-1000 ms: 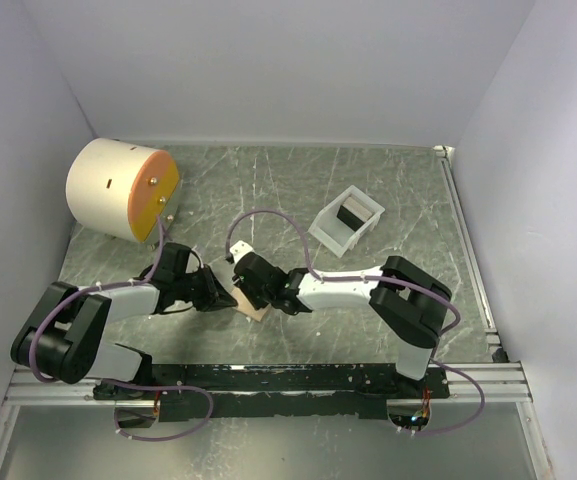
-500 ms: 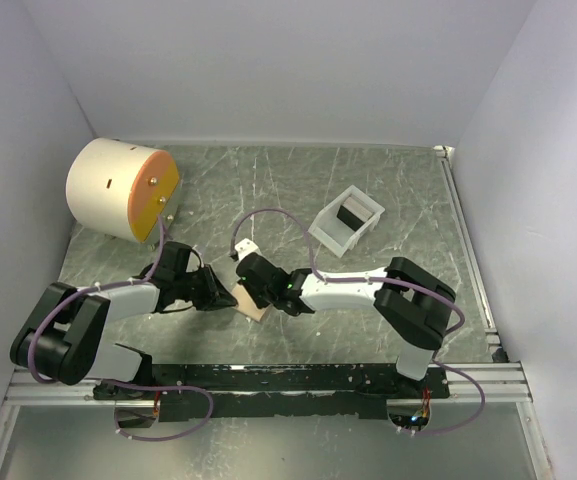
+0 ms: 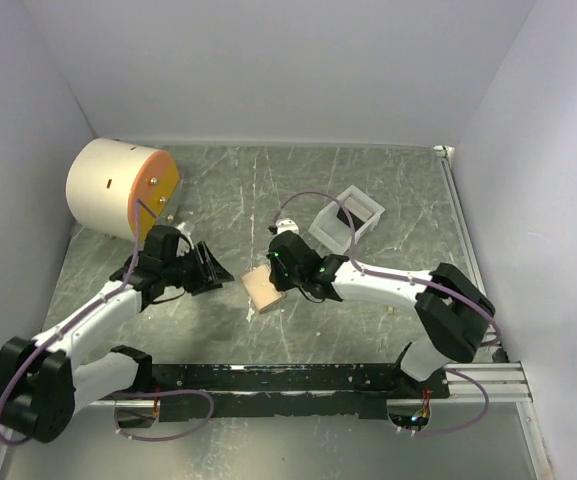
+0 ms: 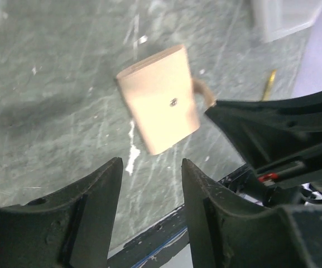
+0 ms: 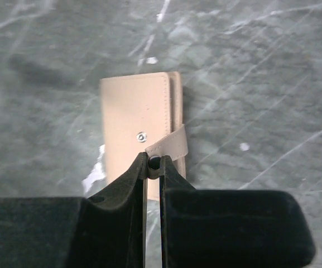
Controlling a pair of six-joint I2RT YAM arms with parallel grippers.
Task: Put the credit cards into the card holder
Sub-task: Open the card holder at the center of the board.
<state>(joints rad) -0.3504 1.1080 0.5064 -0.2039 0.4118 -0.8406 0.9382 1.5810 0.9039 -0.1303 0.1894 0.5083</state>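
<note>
The tan card holder is folded shut at the table's middle front, its snap stud bare and its strap undone. My right gripper is shut on the end of that strap, and I cannot tell whether the holder is off the table. My left gripper is open with nothing between its fingers, a little to the left of the card holder. One dark credit card stands inside the white tray behind the right arm.
A big cream cylinder with an orange face lies at the back left. The white tray shows at the top right of the left wrist view. The black base rail runs along the near edge.
My left gripper has opened, let go of the card holder and risen. My right gripper has closed on the strap and shifted right, and the holder moved slightly with it.
</note>
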